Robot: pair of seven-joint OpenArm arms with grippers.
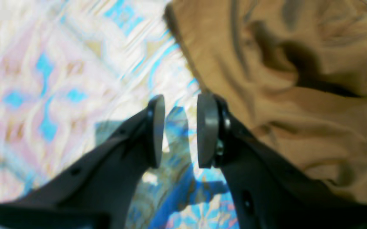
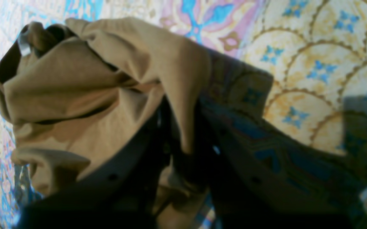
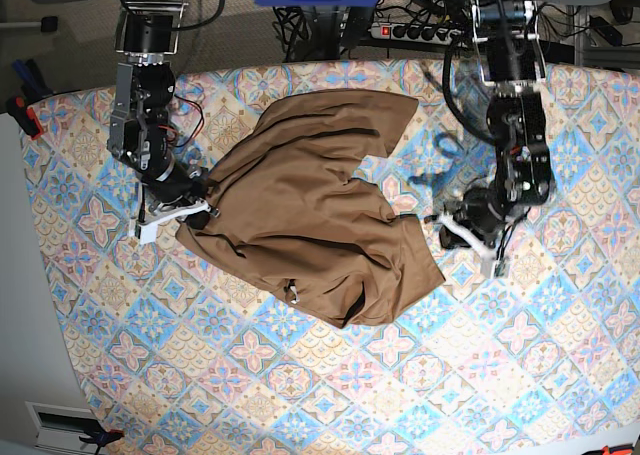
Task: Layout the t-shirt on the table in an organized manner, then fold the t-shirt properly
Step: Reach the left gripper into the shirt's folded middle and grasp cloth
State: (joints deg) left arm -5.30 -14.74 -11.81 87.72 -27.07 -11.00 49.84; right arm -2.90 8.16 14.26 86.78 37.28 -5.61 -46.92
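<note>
Crumpled t-shirt [image 3: 310, 210] lying mid-table [image 3: 330, 395], tag side toward the near edge. Right gripper [image 3: 200, 207] reaching low from base-view left, clamped on a fold at the shirt's edge. Left gripper [image 1: 180, 132] angled down over bare cloth just beside the shirt, fingers [image 1: 207, 130] parted and empty.

a power strip [image 3: 412, 32] amid tangled cables [image 3: 300, 20] — red clamp [image 3: 24, 112] at left.
</note>
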